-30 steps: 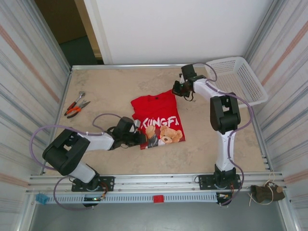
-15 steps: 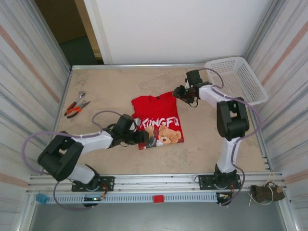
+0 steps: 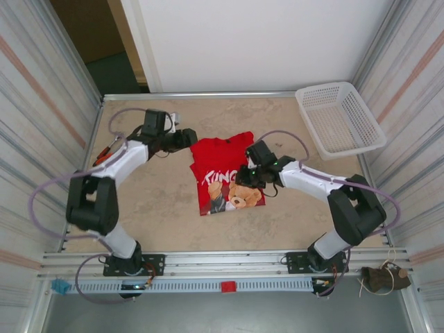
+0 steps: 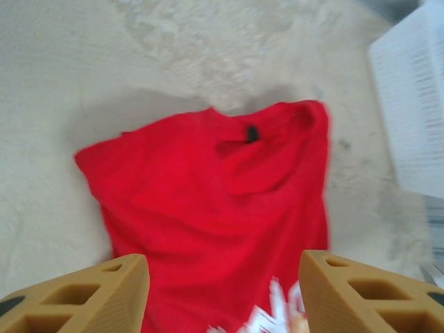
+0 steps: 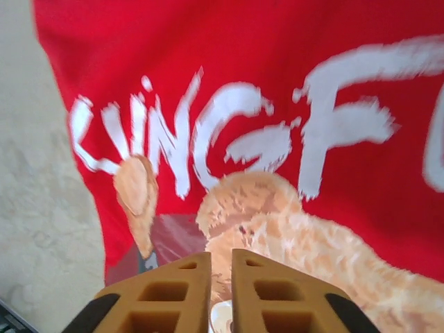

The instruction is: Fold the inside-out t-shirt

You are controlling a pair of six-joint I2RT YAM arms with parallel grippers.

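Table [image 3: 159, 201]: beige mottled top, walled in on three sides.

The t-shirt [image 3: 223, 154]: bright red and lying about mid-table, just toward 1 o'clock of centre. Collar end points to 12 o'clock and the hem to 6. White lettering and a bear print face up on its near half. It lies roughly flat, with the far edge rumpled in the left wrist view [image 4: 208, 194]. The right wrist view is blurred but shows the lettering and the bear [image 5: 208, 55].

Basket [image 3: 313, 98]: white plastic mesh in the table's 1–2 o'clock corner, well apart from the shirt.

Left gripper [image 3: 189, 139]: just beside the shirt's 10 o'clock corner. Its fingers [image 4: 104, 291] are spread wide, with only shirt and table showing in the gap.

Right gripper [image 3: 243, 177]: over the print, toward the shirt's 3 o'clock side. Its fingers [image 5: 277, 298] are nearly together with a thin slit between them. Can't tell whether any cloth is pinched.

Pliers [image 3: 103, 157]: orange handles at the table's 9 o'clock edge, partly behind the left arm.
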